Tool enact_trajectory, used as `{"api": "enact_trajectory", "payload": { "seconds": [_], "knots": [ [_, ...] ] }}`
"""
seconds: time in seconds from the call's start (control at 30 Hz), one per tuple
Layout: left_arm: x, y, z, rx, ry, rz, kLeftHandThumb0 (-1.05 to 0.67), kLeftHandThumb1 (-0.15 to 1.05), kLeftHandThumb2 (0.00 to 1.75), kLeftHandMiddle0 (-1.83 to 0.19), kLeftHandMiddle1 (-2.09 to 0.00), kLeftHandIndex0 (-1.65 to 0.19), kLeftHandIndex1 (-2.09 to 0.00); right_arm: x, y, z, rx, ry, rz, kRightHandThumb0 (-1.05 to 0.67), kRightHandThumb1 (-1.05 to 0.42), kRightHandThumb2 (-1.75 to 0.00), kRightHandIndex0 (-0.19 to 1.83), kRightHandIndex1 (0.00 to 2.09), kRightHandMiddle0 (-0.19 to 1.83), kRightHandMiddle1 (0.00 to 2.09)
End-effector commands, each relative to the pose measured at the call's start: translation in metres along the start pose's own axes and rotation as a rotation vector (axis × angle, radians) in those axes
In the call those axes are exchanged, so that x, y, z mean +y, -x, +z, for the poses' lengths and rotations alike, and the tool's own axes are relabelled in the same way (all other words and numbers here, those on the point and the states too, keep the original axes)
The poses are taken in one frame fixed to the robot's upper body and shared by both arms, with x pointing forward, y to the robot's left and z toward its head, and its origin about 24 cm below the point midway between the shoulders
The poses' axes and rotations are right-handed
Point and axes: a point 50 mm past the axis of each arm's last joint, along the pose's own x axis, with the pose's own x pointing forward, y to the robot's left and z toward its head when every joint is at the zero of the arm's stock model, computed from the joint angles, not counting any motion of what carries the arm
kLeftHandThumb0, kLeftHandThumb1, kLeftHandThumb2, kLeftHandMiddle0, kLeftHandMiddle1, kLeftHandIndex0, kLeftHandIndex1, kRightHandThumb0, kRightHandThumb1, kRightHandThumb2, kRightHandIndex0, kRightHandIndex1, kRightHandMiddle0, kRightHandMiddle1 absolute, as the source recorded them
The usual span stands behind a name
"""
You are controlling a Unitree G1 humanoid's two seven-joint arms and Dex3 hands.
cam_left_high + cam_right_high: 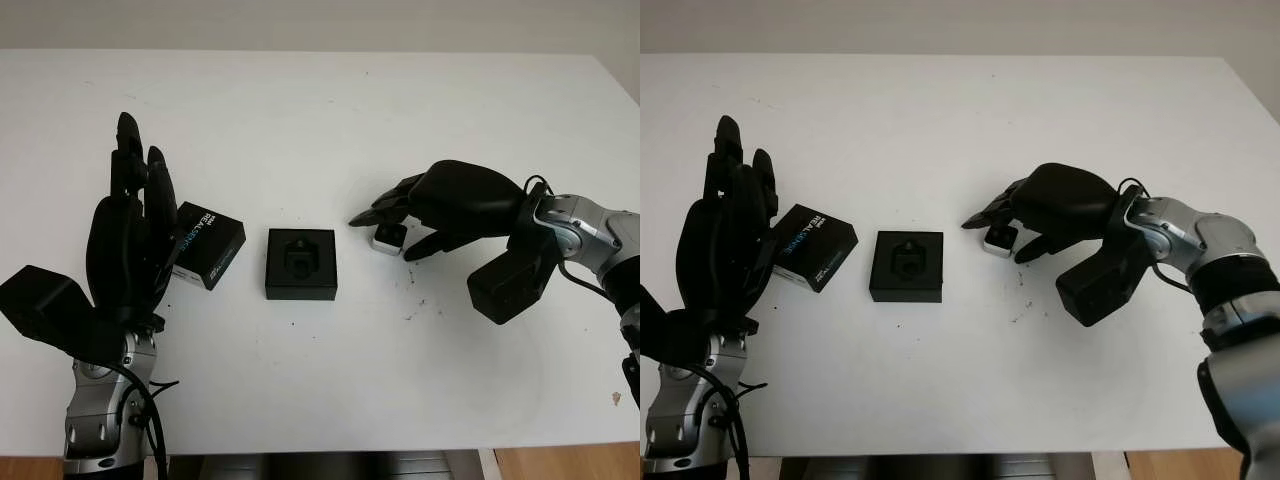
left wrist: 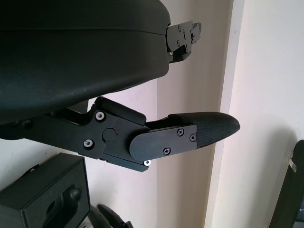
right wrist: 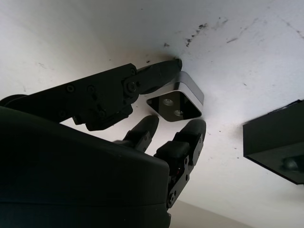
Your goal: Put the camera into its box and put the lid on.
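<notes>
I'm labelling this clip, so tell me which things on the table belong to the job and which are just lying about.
Belonging to the job:
- small silver-and-black cube camera, right hand closing around it, not yet lifted
- open black square box with a moulded insert
- black printed lid beside the open left hand

Lying about:
- nothing besides the white table itself

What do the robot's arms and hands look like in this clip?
Both robot hands, left and right, are matte black with three jointed fingers and visible screws. The forearms are silver-grey metal with black cables, and a black boxy module sits at each wrist.
</notes>
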Motion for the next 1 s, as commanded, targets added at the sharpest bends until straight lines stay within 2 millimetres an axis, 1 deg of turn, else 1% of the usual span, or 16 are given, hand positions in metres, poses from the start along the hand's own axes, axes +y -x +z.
{"api": "enact_trajectory", "payload": {
  "seconds": [0.0,0.1,0.17,0.27,0.4,0.43,0.5,0.53,0.7,0.83,0.97],
  "knots": [
    [0.000,0.003,0.001,-0.002,-0.004,-0.006,-0.70,1.05,0.57,0.19,0.00,0.19,0.00,-0.003,-0.005,0.002,-0.021,0.013,-0.016,-0.32,-0.90,-0.05,0.13,1.26,0.24,1.05],
    [0.000,0.002,0.000,0.000,-0.014,0.001,-0.70,1.05,0.57,0.19,0.00,0.19,0.00,0.000,-0.007,0.002,-0.020,0.029,-0.026,-0.32,-0.92,-0.06,0.14,1.46,0.29,1.33],
    [0.000,0.002,0.000,0.000,-0.014,-0.001,-0.69,1.05,0.58,0.19,0.00,0.19,0.00,0.001,-0.007,0.002,-0.024,0.044,-0.030,-0.32,-0.93,-0.06,0.15,1.52,0.34,1.41],
    [0.000,0.002,0.000,-0.003,-0.007,-0.001,-0.69,1.05,0.58,0.19,0.00,0.19,0.00,0.002,-0.006,0.001,-0.023,0.071,-0.033,-0.33,-0.93,-0.05,0.16,1.61,0.43,1.45],
    [0.000,0.002,0.000,-0.001,-0.007,-0.002,-0.70,1.05,0.57,0.19,0.00,0.19,0.00,0.003,-0.005,-0.002,-0.014,0.085,-0.028,-0.34,-0.92,-0.05,0.15,1.64,0.45,1.43],
    [0.000,0.002,0.001,-0.003,-0.009,-0.003,-0.70,1.05,0.57,0.19,0.00,0.19,0.00,0.003,-0.005,-0.003,-0.008,0.089,-0.020,-0.34,-0.92,-0.05,0.15,1.63,0.45,1.41],
    [0.000,0.002,0.001,-0.006,-0.009,-0.005,-0.70,1.05,0.57,0.19,0.00,0.19,0.00,0.003,-0.004,-0.005,0.007,0.087,-0.007,-0.33,-0.93,-0.05,0.14,1.53,0.42,1.35],
    [-0.001,0.002,0.002,-0.005,-0.009,-0.008,-0.70,1.05,0.57,0.19,0.00,0.19,0.00,0.002,-0.004,-0.006,0.016,0.085,-0.004,-0.32,-0.93,-0.05,0.15,1.45,0.38,1.28],
    [-0.002,0.001,0.002,-0.006,-0.009,-0.007,-0.70,1.05,0.57,0.19,0.00,0.19,0.00,0.003,-0.003,-0.010,0.054,0.079,0.014,-0.31,-0.91,-0.05,0.21,1.26,0.38,1.05],
    [-0.002,0.001,0.001,-0.004,0.002,-0.012,-0.70,1.05,0.57,0.19,0.00,0.19,0.00,0.003,-0.003,-0.010,0.053,0.096,0.007,-0.30,-0.96,-0.06,0.36,1.07,0.42,1.07],
    [-0.003,0.002,0.001,-0.005,0.010,-0.016,-0.69,1.05,0.57,0.19,0.00,0.19,0.00,0.004,-0.004,-0.009,0.040,0.114,-0.020,-0.29,-0.96,-0.05,0.45,1.03,0.47,1.11]
  ]
}}
